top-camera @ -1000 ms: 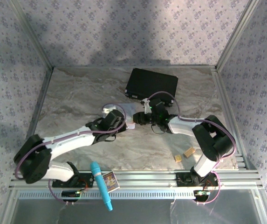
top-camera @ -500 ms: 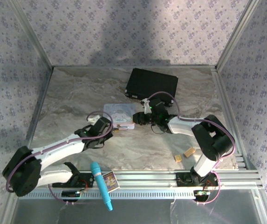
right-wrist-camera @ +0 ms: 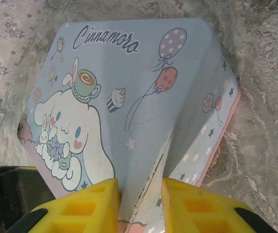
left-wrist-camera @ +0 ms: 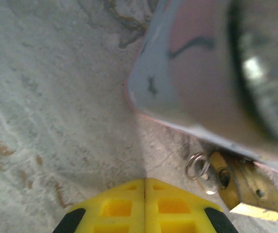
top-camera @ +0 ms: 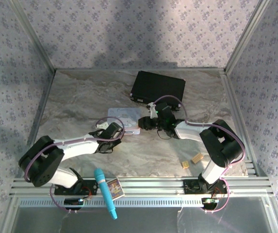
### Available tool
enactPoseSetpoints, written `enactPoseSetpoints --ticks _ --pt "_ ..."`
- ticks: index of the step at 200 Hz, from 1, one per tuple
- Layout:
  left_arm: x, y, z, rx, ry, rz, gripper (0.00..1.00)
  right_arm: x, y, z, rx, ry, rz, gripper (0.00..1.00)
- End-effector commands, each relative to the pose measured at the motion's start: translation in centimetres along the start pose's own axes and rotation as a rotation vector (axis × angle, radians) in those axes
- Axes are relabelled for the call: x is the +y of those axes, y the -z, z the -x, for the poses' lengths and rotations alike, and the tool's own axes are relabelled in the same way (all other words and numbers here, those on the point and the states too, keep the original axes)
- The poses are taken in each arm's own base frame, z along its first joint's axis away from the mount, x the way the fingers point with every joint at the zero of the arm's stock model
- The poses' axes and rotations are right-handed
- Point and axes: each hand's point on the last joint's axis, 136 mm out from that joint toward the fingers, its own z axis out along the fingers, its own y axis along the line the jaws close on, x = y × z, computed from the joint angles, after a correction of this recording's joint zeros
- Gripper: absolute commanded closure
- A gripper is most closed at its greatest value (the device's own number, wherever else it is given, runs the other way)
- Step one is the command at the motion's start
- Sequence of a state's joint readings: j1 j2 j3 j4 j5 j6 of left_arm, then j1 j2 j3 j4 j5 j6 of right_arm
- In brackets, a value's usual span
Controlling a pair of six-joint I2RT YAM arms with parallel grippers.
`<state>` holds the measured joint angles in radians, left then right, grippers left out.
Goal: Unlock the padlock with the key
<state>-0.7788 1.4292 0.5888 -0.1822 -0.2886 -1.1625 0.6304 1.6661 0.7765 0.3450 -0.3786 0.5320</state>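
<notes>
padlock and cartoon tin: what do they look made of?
Padlock: brass-looking metal, gold body with bright glints, though blurred.
Cartoon tin: probably thin sheet metal, glossy pastel print, crisp folded corner edge; plastic not ruled out.

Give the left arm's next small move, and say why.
Probably open the left fingers and ease toward the key. They are shut on nothing, and the key sits against the padlock at the edge of the tin, which the right fingers are near.

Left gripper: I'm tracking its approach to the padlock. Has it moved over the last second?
Yes. The left gripper has backed leftward, farther from the black case.
</notes>
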Motion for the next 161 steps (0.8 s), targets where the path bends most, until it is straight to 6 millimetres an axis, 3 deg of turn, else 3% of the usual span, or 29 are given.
enactPoseSetpoints --ticks 1,52,79,109,139,161 --pt "-3.2 -1.2 0.8 -0.020 0.000 -0.085 1.00 -3.6 0.2 -7.1 0.222 -0.082 -0.118 0.71" --pt "-8.9 -0.6 -1.0 0.001 -0.083 -0.199 1.00 -3.6 0.1 -7.3 0.228 -0.082 -0.114 0.71" --pt "-8.3 -0.4 -1.0 -0.007 -0.067 -0.177 1.00 -3.6 0.1 -7.3 0.232 -0.081 -0.114 0.71" --pt "-7.7 1.3 -1.0 -0.013 -0.072 -0.181 1.00 -3.9 0.5 -7.0 0.224 -0.088 -0.126 0.71" --pt "-7.1 3.1 -0.8 -0.023 -0.129 -0.168 1.00 -3.5 1.4 -5.1 0.193 -0.069 -0.129 0.68" --pt "-6.3 3.8 -0.2 -0.055 -0.173 -0.137 0.91 -3.0 2.1 -3.2 0.175 -0.042 -0.125 0.59"
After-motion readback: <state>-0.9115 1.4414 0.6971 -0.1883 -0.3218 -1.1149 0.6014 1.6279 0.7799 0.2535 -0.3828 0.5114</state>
